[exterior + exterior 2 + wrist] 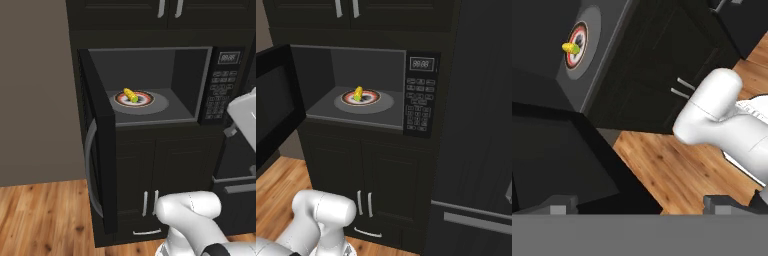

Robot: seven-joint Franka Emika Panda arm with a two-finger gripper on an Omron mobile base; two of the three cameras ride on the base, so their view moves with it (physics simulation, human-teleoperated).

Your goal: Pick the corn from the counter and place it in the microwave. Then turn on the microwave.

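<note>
The microwave [150, 55] [368, 60] stands with its door [97, 150] [273, 110] swung wide to the left. Inside, the small yellow corn [130, 95] [358, 93] [571, 48] lies on the red-ringed turntable plate [146, 100] [372, 98] [578, 35]. The keypad [220, 90] [418, 107] is on the right side. My gripper [639, 207] is open with nothing between its fingers, well back from the oven and near the open door [557, 165]. The counter is out of view.
Black cabinets with thin silver handles [150, 202] [365, 204] sit under the microwave, and more hang above it. A dark fridge front [476, 125] stands to the right. Wood floor [45, 215] [672, 170] lies below. The arm's white elbow [190, 210] [323, 212] rises in front.
</note>
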